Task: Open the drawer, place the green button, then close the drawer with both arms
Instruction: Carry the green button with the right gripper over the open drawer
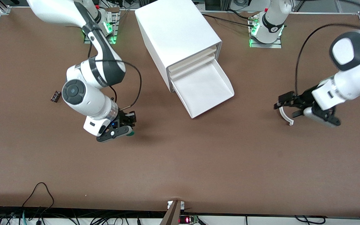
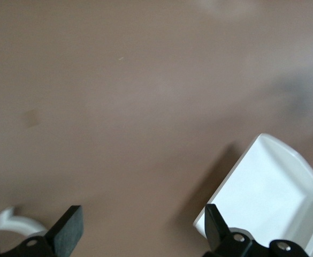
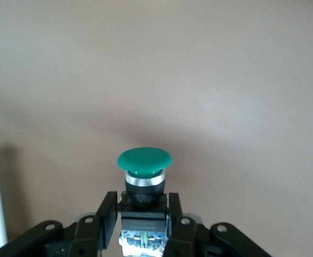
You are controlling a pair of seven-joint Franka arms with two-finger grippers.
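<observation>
The drawer (image 1: 206, 90) is the bottom one of the white cabinet (image 1: 177, 34). It is pulled out and nothing lies in it. My right gripper (image 1: 130, 124) is shut on the button's dark body and holds it over bare table, toward the right arm's end from the drawer. The green cap (image 1: 131, 133) sticks out past the fingertips. In the right wrist view the button (image 3: 144, 160) sits between the gripper's (image 3: 143, 214) fingers. My left gripper (image 1: 287, 106) is open and empty over the table toward the left arm's end. In the left wrist view it (image 2: 140, 230) frames bare table, with the drawer's corner (image 2: 274, 187) beside it.
A white curved plastic piece (image 1: 285, 116) lies on the table under the left gripper and also shows in the left wrist view (image 2: 14, 222). A small black part (image 1: 55, 96) lies near the right arm's end. The cabinet's upper drawers are shut.
</observation>
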